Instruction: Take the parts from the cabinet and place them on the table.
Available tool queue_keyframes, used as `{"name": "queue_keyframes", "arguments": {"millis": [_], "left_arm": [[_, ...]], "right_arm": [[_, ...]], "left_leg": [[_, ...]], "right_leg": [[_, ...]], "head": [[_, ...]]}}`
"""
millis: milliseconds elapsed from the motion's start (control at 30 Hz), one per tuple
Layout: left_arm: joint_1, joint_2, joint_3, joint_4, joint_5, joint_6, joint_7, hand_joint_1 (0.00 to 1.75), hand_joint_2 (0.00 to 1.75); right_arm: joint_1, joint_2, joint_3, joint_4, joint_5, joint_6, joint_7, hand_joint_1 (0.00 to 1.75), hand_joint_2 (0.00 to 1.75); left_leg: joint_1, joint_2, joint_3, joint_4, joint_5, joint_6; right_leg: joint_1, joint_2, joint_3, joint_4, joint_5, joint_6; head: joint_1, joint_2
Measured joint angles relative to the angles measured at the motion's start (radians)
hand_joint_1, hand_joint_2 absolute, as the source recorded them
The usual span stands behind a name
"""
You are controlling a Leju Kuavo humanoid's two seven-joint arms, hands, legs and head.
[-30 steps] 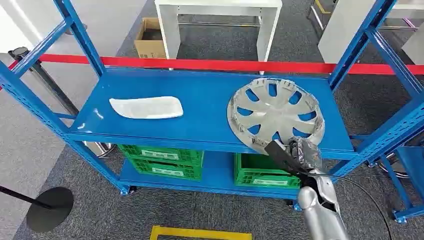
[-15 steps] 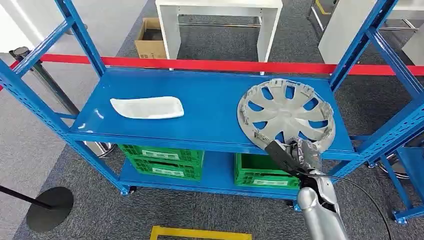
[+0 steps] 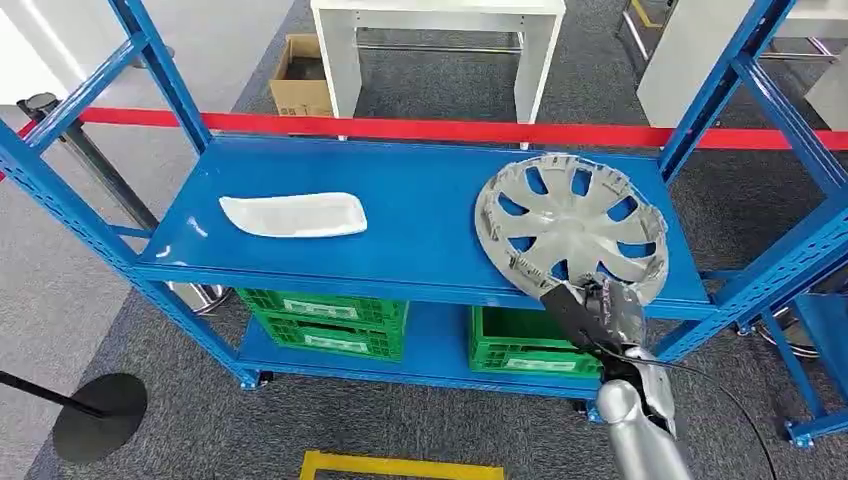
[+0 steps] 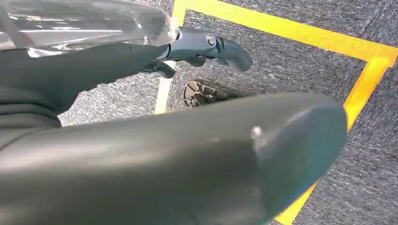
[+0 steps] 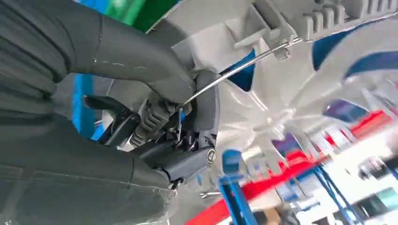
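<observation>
The right arm [image 3: 640, 440] reaches up from the lower right, forearm slanting toward the shelf edge, and the right hand [image 3: 598, 312] grips the near rim of the silver hubcap [image 3: 570, 225]. From the wrist camera the thick thumb [image 5: 141, 61] presses over the rim while the darker fingers [image 5: 187, 159] curl beneath it, so the rim is pinched between them. The hubcap is tilted, its near edge raised at the front lip of the blue shelf [image 3: 400, 210], its far side toward the back of the shelf's right end. A white curved panel [image 3: 292, 215] lies flat on the shelf's left part, well apart from the hubcap. The left hand [image 4: 206, 47] hangs over grey carpet with yellow floor tape [image 4: 291, 33], fingers curled in and holding nothing.
</observation>
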Motion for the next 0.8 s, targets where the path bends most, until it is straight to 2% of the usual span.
{"name": "queue_keyframes", "arguments": {"millis": [200, 467, 800], "left_arm": [[0.003, -0.002, 0.001, 0.0, -0.01, 0.005, -0.007, 0.0, 0.0], [0.003, -0.008, 0.001, 0.0, -0.022, 0.002, -0.007, 0.0, 0.0], [0.003, -0.013, 0.0, 0.0, -0.035, -0.004, -0.007, 0.0, 0.0]], "right_arm": [[0.075, 0.007, -0.029, -0.192, -0.194, -0.119, -0.124, 1.75, 1.75], [0.138, 0.004, -0.056, -0.404, -0.222, -0.154, -0.149, 1.75, 1.75], [0.193, 0.0, -0.072, -0.486, -0.268, -0.199, -0.213, 1.75, 1.75]], "left_leg": [[0.0, 0.0, -0.005, 0.0, 0.0, 0.0], [0.0, 0.0, -0.007, 0.0, 0.0, 0.0], [0.0, 0.0, -0.007, 0.0, 0.0, 0.0]], "right_leg": [[0.0, 0.0, -0.005, 0.0, 0.0, 0.0], [-0.001, 0.0, -0.008, 0.0, 0.0, 0.0], [0.0, 0.0, -0.008, 0.0, 0.0, 0.0]], "head": [[0.0, 0.0], [0.0, 0.0], [0.0, 0.0]]}}
